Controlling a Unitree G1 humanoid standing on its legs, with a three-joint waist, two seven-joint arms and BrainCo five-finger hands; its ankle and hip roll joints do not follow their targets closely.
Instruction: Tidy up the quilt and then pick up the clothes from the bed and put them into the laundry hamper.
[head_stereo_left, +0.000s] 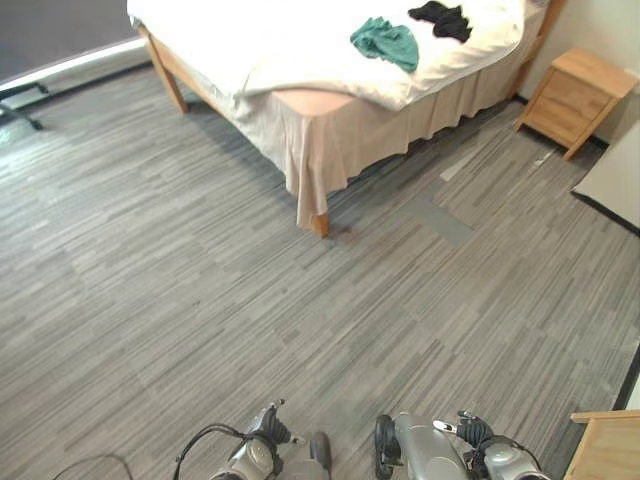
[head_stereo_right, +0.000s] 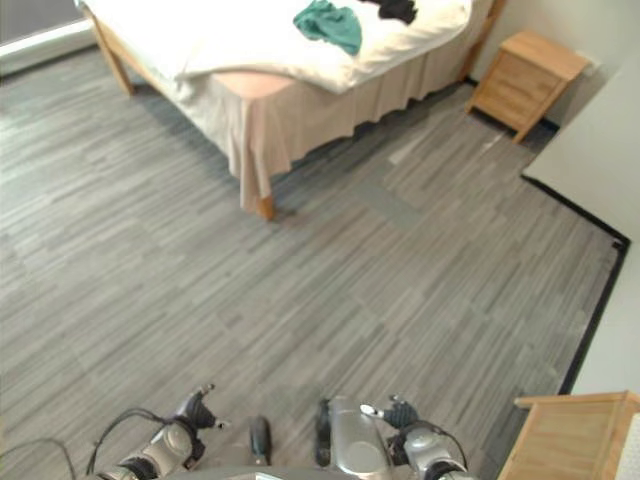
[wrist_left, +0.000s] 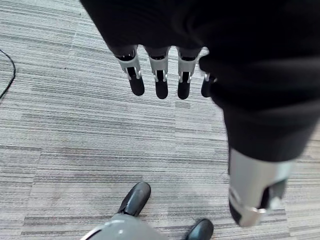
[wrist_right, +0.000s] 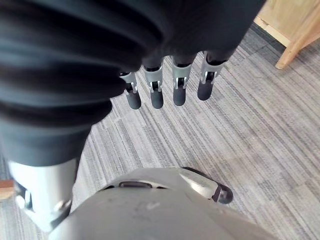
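A bed (head_stereo_left: 300, 110) is standing at the far side of the room, its wooden legs resting on grey striped carpet (head_stereo_left: 200, 300). A white quilt (head_stereo_left: 270, 40) is lying over most of the mattress, but it is not reaching the near corner, where a peach sheet (head_stereo_left: 310, 100) is showing and a beige skirt is hanging down to the floor. Two pieces of clothing are lying on top of the quilt, near the right-hand edge of the bed: a crumpled green garment (head_stereo_left: 386, 41) and, just beyond it and apart from it, a black garment (head_stereo_left: 442, 19). A wooden nightstand (head_stereo_left: 577, 100) is standing against the wall to the right of the bed. Another piece of light wooden furniture (head_stereo_left: 608, 446) is showing at the near right edge.

Both hands are hanging low beside the robot, well away from the bed. The left hand (wrist_left: 160, 75) is pointing down over the carpet with its fingers (wrist_left: 161, 87) straight and relaxed, holding nothing. The right hand (wrist_right: 167, 82) is doing the same, its fingers (wrist_right: 179, 92) loosely extended and spread over bare carpet, with a wooden furniture leg (wrist_right: 300, 35) standing near it.
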